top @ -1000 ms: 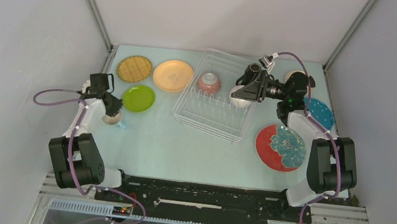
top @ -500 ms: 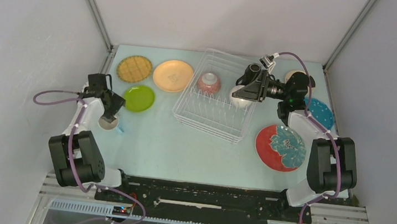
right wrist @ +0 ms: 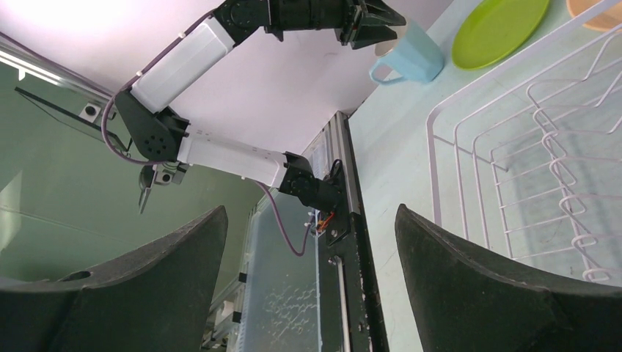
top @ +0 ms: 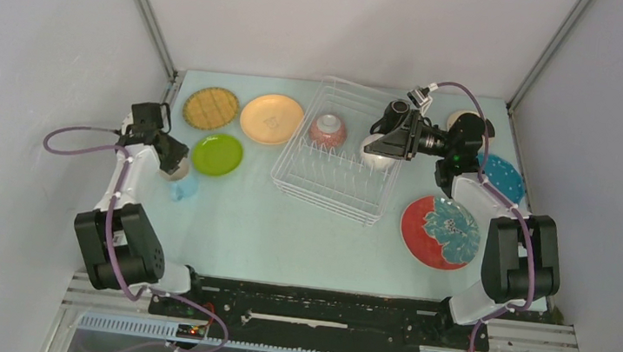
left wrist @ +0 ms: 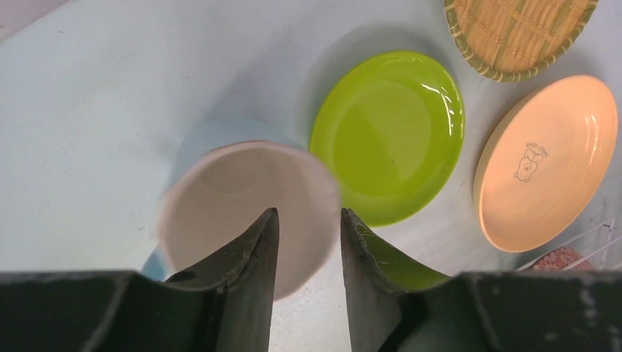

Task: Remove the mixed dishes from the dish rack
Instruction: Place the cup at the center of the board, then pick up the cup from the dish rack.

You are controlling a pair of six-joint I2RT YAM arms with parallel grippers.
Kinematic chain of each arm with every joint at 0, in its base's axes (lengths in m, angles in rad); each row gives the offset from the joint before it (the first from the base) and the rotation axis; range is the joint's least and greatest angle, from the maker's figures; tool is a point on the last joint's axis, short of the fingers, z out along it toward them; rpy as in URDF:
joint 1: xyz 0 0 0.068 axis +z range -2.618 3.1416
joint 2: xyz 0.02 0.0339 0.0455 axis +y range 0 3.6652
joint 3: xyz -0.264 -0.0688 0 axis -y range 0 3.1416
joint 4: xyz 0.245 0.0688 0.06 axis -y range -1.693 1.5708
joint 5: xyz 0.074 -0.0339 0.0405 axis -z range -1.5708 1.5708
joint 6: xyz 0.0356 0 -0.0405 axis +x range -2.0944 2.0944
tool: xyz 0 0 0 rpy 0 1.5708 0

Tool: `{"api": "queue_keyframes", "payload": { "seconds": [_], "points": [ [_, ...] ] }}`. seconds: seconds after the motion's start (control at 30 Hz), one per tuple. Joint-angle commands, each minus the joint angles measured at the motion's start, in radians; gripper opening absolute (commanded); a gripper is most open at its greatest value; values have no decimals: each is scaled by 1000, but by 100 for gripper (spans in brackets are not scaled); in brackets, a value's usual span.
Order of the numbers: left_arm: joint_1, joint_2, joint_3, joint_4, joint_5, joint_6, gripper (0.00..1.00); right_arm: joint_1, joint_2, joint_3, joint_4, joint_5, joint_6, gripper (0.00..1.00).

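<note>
The light-blue cup (top: 184,187) hangs tilted above the table beside the lime green plate (top: 218,154). My left gripper (top: 171,161) holds it by the rim; in the left wrist view (left wrist: 308,213) one finger hangs over the cup's cream inside (left wrist: 235,198). The white wire dish rack (top: 333,187) holds a red speckled bowl (top: 328,130) and a white bowl (top: 379,157). My right gripper (top: 370,145) is wide open and empty over the rack's right end; it also shows in the right wrist view (right wrist: 309,213), with the rack's tines (right wrist: 528,147) to its right.
The yellow woven plate (top: 210,107) and orange plate (top: 271,118) lie at the back left. The red floral plate (top: 440,231) and blue dotted plate (top: 500,178) lie to the right. A black mug (top: 473,123) sits partly hidden behind the right arm.
My left gripper has lifted the light-blue cup a little. The cup is still in its grip. The right arm has barely moved.
</note>
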Motion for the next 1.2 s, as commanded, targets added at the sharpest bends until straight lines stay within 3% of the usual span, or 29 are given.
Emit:
{"api": "queue_keyframes", "payload": {
  "seconds": [0.0,0.4,0.87,0.97,1.07,1.13,1.17],
  "points": [
    [5,42,46,21,61,51,41,-5,2,22,45,-3,8,93],
    [6,7,52,30,85,82,45,-9,2,22,60,-6,20,93],
    [6,-190,-34,41,22,123,41,-12,-2,22,65,-9,6,92],
    [5,-260,-65,83,89,168,42,-16,-8,22,57,-18,-22,93],
    [5,-358,-132,181,242,255,44,-23,-9,22,44,-24,-57,93],
    [6,-436,-199,272,373,313,49,-28,-9,22,24,-24,-90,93],
    [6,-485,-237,321,436,339,58,-32,-8,22,7,-27,-120,93]
  ]
}}
